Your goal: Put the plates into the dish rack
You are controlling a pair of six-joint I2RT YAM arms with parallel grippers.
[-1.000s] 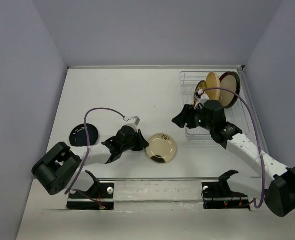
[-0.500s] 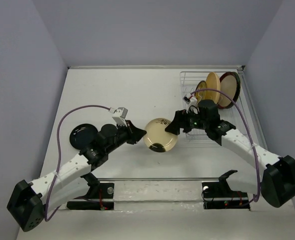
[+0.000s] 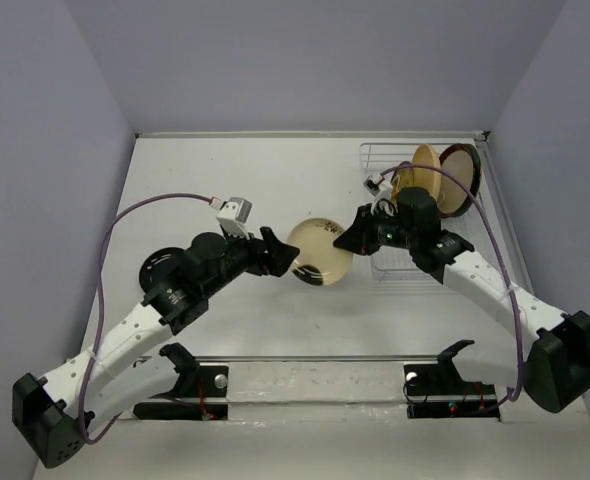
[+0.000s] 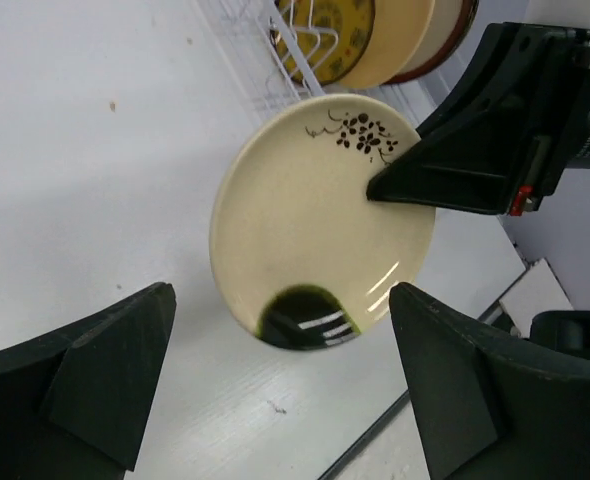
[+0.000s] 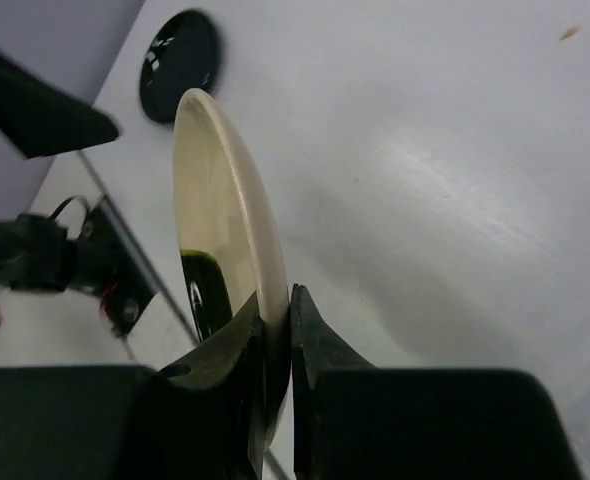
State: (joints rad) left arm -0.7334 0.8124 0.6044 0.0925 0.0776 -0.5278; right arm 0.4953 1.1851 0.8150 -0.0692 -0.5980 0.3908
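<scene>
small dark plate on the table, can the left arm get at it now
Probably yes. The small dark round plate lies flat and partly covered by the left arm, whose end effector is open and empty; the arm would need to fold back.

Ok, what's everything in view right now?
dish rack: one, white wire, far right
gold-patterned plate: one, dark gold, standing in rack
orange-yellow plate: one, standing in rack
red-rimmed plate: one, beige, standing in rack
cream plate: one, cream with dark sprig and patch, held mid-table
dark plate: one, black, flat on table, left
table: one, white
left gripper: open, facing cream plate
right gripper: shut on cream plate's rim
</scene>
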